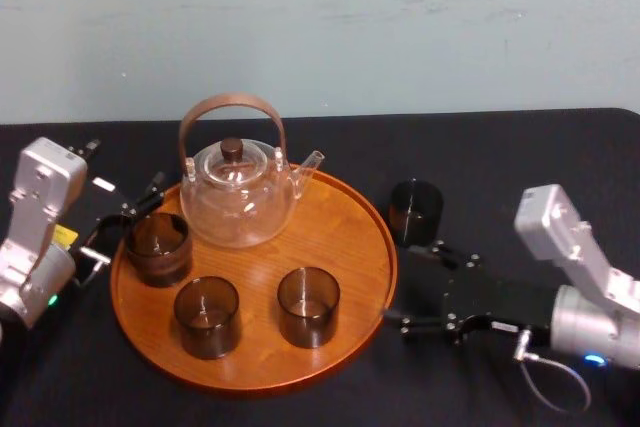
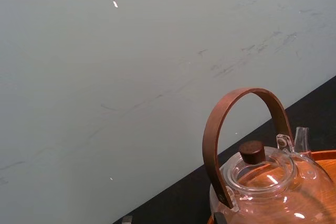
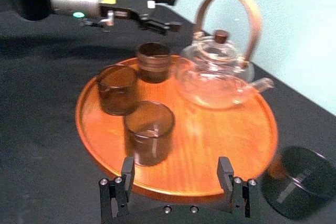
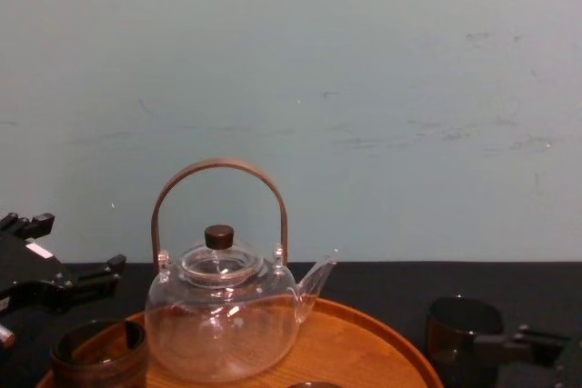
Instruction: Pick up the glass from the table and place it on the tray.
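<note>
a dark glass point(image 1: 415, 210) stands upright on the black table point(image 1: 520, 157) at the middle right of the head view, just right of the tray point(image 1: 345, 232) and clear of its rim, while 3 more tumblers point(image 1: 207, 317) and a clear teapot point(image 1: 238, 197) stand on the tray. the right gripper point(image 1: 412, 287) lies low at the tray's right rim, below the glass in the frame, its fingers spread apart and holding nothing. the left gripper point(image 1: 128, 222) sits at the left of the frame by the tray's left rim, fingers apart, just beside the leftmost tumbler.
</note>
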Controlling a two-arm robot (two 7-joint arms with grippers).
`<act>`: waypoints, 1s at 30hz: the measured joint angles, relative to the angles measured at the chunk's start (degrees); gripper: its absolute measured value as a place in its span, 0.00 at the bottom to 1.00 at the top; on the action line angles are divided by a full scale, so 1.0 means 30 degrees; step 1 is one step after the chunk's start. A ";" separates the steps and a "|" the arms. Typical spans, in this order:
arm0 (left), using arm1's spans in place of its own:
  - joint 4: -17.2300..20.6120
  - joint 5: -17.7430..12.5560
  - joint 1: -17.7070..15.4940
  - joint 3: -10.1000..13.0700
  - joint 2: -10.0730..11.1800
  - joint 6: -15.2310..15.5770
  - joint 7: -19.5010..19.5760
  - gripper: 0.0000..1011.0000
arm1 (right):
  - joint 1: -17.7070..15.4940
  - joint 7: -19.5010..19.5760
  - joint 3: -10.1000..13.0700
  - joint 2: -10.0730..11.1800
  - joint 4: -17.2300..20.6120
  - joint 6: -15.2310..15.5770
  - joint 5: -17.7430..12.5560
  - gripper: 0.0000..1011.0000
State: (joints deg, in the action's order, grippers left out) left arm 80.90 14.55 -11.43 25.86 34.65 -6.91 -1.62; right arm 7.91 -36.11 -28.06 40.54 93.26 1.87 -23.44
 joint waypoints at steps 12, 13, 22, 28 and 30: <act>-0.0001 0.0000 0.0000 0.0000 0.0000 -0.0001 0.0000 0.99 | -0.1593 0.2519 0.2442 0.0066 0.0136 0.0686 -0.0794 0.99; 0.0000 0.0000 0.0000 0.0000 0.0000 -0.0001 0.0000 0.99 | -0.1627 0.2686 0.2570 0.0014 0.0087 0.0800 -0.0794 0.99; 0.0000 0.0000 -0.0001 -0.0001 0.0000 0.0000 0.0000 0.99 | -0.1398 0.4134 0.3286 -0.0810 -0.0554 0.2199 -0.0475 0.99; 0.0000 0.0000 0.0001 -0.0001 0.0000 0.0000 0.0000 0.99 | -0.0764 0.4550 0.3378 -0.1477 -0.1163 0.3187 -0.0124 0.99; 0.0000 0.0000 0.0000 -0.0001 0.0000 0.0000 0.0000 0.99 | -0.0575 0.4574 0.3367 -0.1618 -0.1339 0.3419 -0.0031 0.99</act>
State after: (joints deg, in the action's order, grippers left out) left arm 80.90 14.55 -11.43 25.86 34.65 -6.91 -1.62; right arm 6.18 -22.39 -17.95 35.68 89.24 12.13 -23.53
